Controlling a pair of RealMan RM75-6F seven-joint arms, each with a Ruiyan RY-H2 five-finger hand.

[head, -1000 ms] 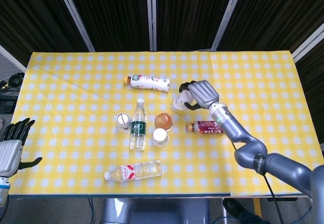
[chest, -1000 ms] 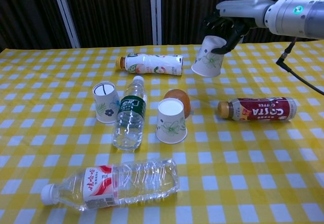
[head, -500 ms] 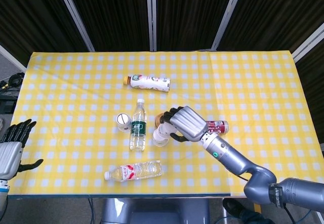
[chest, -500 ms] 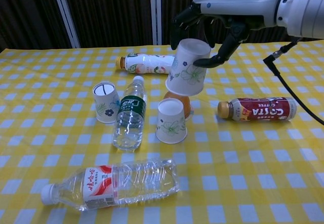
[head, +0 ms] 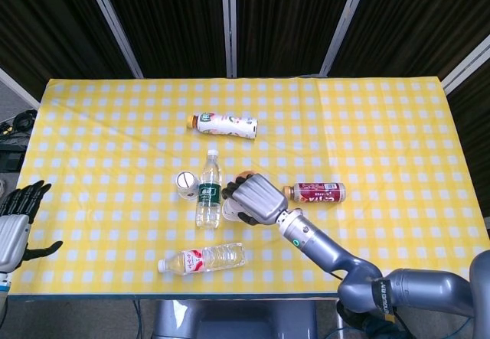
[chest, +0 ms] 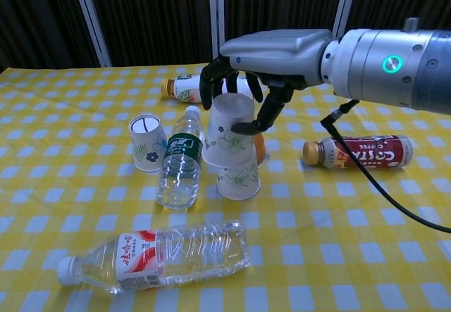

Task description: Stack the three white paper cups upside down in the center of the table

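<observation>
Chest view | right hand [chest: 243, 86] grips tapered paper cup [chest: 229, 130]

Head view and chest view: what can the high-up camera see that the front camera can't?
Only the head view shows the left hand, open at the table's near left edge, holding nothing.

Only the chest view shows the held cup clearly, upside down, partly over the lower cup; from above, the right hand hides most of this.

Both show the third cup, the green-label bottle, the Costa bottle and the clear bottle.
</observation>
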